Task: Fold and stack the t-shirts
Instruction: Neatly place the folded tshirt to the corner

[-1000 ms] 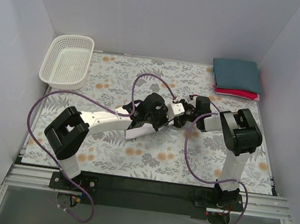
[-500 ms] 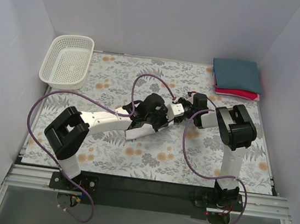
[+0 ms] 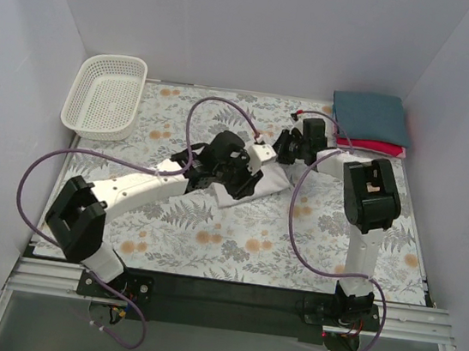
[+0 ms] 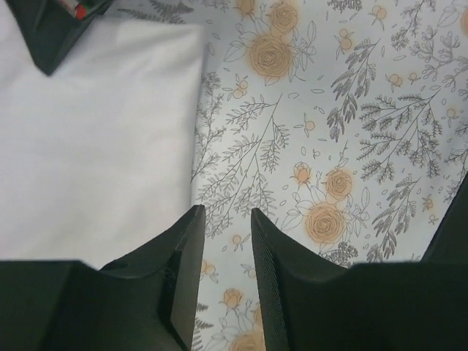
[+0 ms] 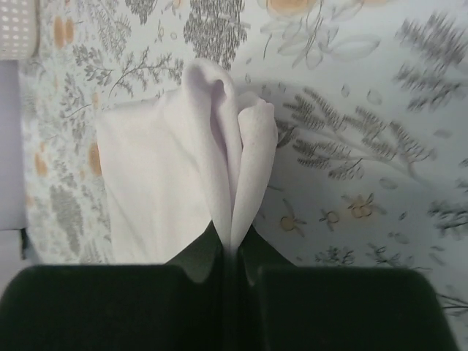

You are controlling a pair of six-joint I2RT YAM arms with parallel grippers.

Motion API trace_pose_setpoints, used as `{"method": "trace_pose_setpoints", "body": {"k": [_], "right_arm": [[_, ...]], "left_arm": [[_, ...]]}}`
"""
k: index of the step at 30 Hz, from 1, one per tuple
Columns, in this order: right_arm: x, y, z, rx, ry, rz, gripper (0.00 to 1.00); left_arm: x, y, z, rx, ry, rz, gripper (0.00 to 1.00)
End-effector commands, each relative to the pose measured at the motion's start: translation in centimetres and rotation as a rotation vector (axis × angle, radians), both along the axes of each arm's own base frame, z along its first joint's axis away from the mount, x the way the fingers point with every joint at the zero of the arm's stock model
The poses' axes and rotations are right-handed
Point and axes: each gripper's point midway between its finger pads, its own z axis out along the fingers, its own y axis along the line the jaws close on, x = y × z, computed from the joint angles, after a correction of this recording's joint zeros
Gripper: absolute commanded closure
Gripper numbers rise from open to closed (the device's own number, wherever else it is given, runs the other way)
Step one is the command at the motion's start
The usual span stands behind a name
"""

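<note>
A folded white t-shirt (image 3: 272, 182) lies mid-table, partly under both arms. My right gripper (image 5: 232, 245) is shut on a bunched fold of the white t-shirt (image 5: 168, 183), and the cloth rises a little between its fingers. In the top view the right gripper (image 3: 283, 147) sits at the shirt's far edge. My left gripper (image 4: 227, 219) is open a little, with only tablecloth between its fingers. The white t-shirt (image 4: 95, 146) lies just left of it. A folded dark teal t-shirt (image 3: 370, 115) rests on a red one (image 3: 378, 147) at the far right corner.
A white mesh basket (image 3: 105, 94) stands at the far left corner of the floral tablecloth (image 3: 165, 244). Purple cables loop over both arms. White walls close in the table on three sides.
The left arm has lifted, and the right arm has moved toward the far side with the white shirt. The right gripper has shut on a fold of it. The left gripper has opened and let the cloth go.
</note>
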Motion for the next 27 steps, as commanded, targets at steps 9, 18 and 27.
{"method": "trace_pose_setpoints", "body": {"k": [9,18,27], "right_arm": [[8.7,-9.9,4.3,-0.556,-0.346,0.125,0.99],[15.9,-17.0,10.4,-0.720,-0.501,0.021,0.99],[17.5,-19.4,15.6,-0.825,-0.613,-0.038,0.99]], "left_arm": [[-1.1,7.8,3.4,-0.028,0.057,0.164,0.68],[-2.6,8.2,1.7,-0.005,0.117,0.139,0.71],[-3.1,8.3,1.4,-0.014,0.128,0.139,0.75]]}}
